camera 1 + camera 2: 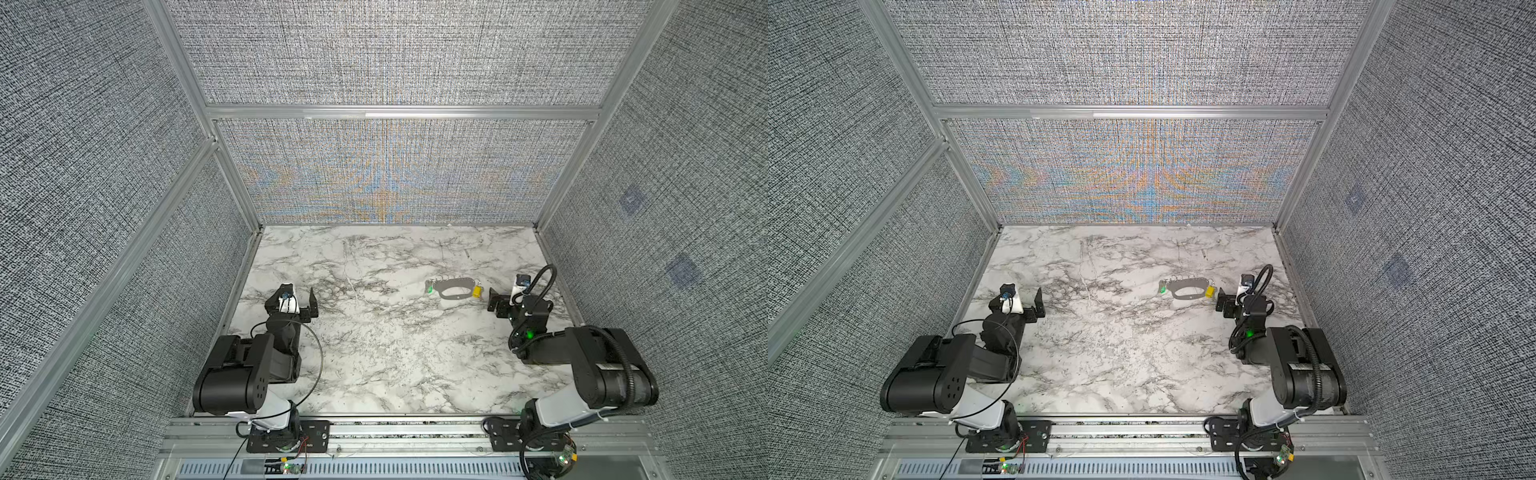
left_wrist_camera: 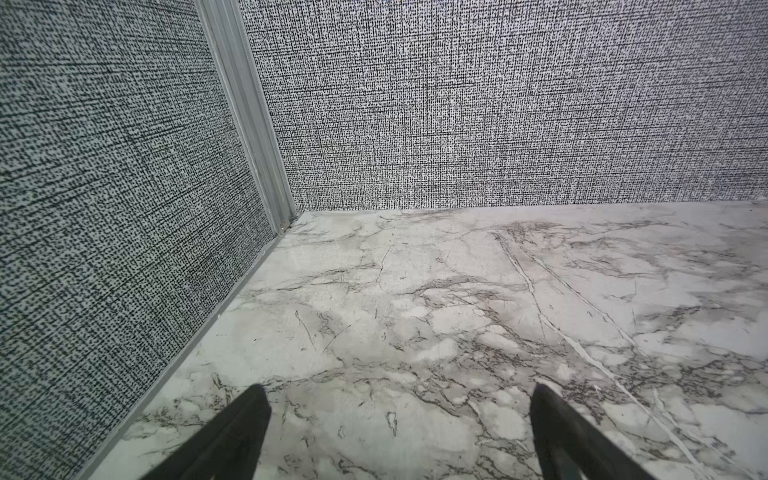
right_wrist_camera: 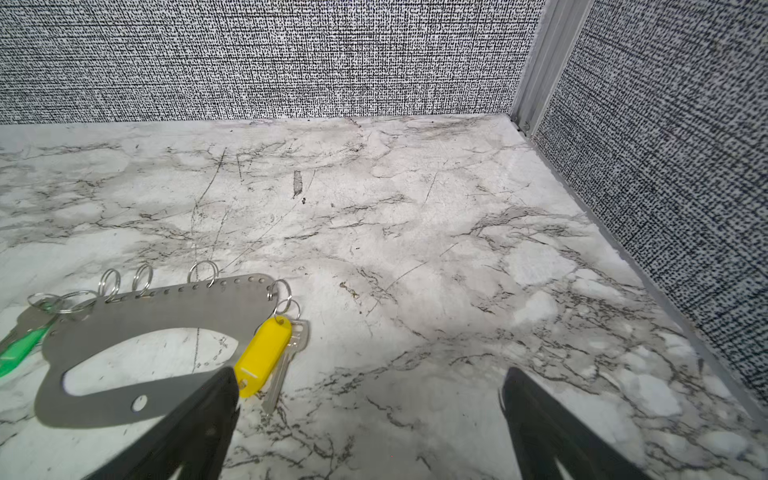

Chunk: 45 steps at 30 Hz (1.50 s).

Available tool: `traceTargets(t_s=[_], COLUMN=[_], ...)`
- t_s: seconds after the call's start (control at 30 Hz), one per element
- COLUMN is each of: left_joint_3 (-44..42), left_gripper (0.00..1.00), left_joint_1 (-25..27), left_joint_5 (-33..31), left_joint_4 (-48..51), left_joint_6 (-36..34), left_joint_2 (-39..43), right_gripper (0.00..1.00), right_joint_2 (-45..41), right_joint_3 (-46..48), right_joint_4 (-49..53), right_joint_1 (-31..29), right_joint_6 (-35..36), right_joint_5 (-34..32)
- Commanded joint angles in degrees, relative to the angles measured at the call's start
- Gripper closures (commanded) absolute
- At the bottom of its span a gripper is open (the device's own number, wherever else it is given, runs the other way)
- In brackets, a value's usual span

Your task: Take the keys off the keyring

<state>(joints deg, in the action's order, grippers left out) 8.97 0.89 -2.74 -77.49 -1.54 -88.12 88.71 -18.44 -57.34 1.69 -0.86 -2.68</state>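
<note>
The keyring (image 1: 457, 283) (image 1: 1190, 283) (image 3: 137, 309) is a flat dark-grey oval loop lying on the marble table, right of centre, with thin wire rings along its far edge. A key with a green tag (image 1: 429, 289) (image 3: 20, 349) hangs at its left end. At the right end is a key with a yellow tag (image 1: 477, 292) (image 1: 1210, 293) (image 3: 262, 353). My right gripper (image 1: 492, 300) (image 3: 370, 374) is open and empty, just right of the yellow tag. One finger (image 3: 199, 415) overlaps the loop's near edge in the right wrist view. My left gripper (image 1: 297, 293) (image 2: 399, 388) is open and empty at the far left.
Textured grey walls with aluminium posts (image 2: 245, 116) (image 3: 540, 62) enclose the marble table (image 1: 374, 340) on three sides. Each gripper stands close to its side wall. A metal rail (image 1: 415, 432) carrying both arm bases runs along the front edge.
</note>
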Motion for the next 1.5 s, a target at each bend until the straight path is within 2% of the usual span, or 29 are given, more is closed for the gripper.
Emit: traceTargets(t_s=[0.0, 0.9, 1.07, 1.17, 1.27, 1.33, 1.4, 1.47], left_joint_3=[0.3, 0.2, -1.2, -1.4, -0.8, 0.2, 3.1, 9.4], left_gripper=[0.01, 0.01, 0.01, 0.01, 0.01, 0.02, 0.01, 0.01], left_joint_1=[0.0, 0.0, -0.1, 0.0, -0.1, -0.1, 0.0, 0.0], left_joint_5=[0.7, 0.9, -3.4, -2.5, -2.2, -1.7, -2.6, -3.6], left_joint_4=[-1.2, -1.3, -2.4, -1.6, 1.3, 4.6, 14.9, 30.5], left_joint_6=[-0.1, -0.1, 2.0, 1.5, 1.3, 0.8, 1.5, 2.9], left_joint_2=[-0.1, 0.0, 1.6, 3.0, 5.1, 7.8, 12.3, 16.9], right_gripper=[0.0, 0.01, 0.01, 0.01, 0.01, 0.01, 0.02, 0.06], right_joint_2=[-0.1, -0.1, -0.3, -0.6, -3.1, -6.9, -11.1, -14.2], right_joint_3=[0.2, 0.0, 0.2, 1.0, 1.3, -0.6, -4.9, -10.7], right_joint_4=[-1.8, -1.6, -1.9, -2.8, -2.0, 4.5, 15.4, 28.1], right_joint_1=[0.0, 1.0, 1.0, 0.9, 1.0, 0.9, 0.8, 0.2], right_joint_6=[0.0, -1.0, -1.3, -1.3, -1.0, -0.9, -0.9, -2.0], right_joint_5=[-0.5, 0.9, 0.0, 0.6, 0.4, 0.1, 1.4, 4.3])
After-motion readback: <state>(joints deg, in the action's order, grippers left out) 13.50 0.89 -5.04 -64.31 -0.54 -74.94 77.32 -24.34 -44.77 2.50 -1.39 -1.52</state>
